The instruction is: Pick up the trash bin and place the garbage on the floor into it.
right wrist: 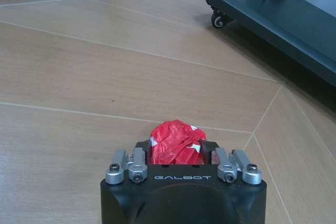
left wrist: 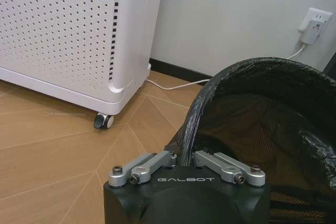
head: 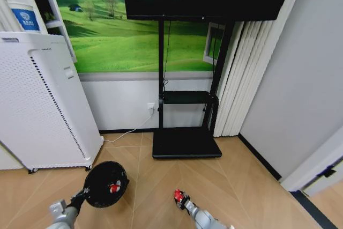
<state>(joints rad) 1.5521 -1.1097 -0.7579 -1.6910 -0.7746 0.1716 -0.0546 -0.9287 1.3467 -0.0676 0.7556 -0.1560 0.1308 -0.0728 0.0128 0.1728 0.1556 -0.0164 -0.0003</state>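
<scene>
The trash bin [head: 105,184] is held off the wooden floor [head: 236,181] by the left hand [head: 81,193], which is clamped on the rim beside the white air purifier [head: 40,105]. A red scrap [head: 114,187] is seen inside the bin. Over on the right, a crumpled red-and-white scrap [right wrist: 176,142] is gripped by the right hand [right wrist: 177,153], low above the floor near the black TV stand [head: 186,142].

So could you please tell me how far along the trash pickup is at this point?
The bin part looks done: the left gripper holds the trash bin by its rim, and a red piece already lies inside. In hand: the right gripper has its jaws closed on a red-and-white scrap beside the bin. That scrap has yet to go in.
</scene>
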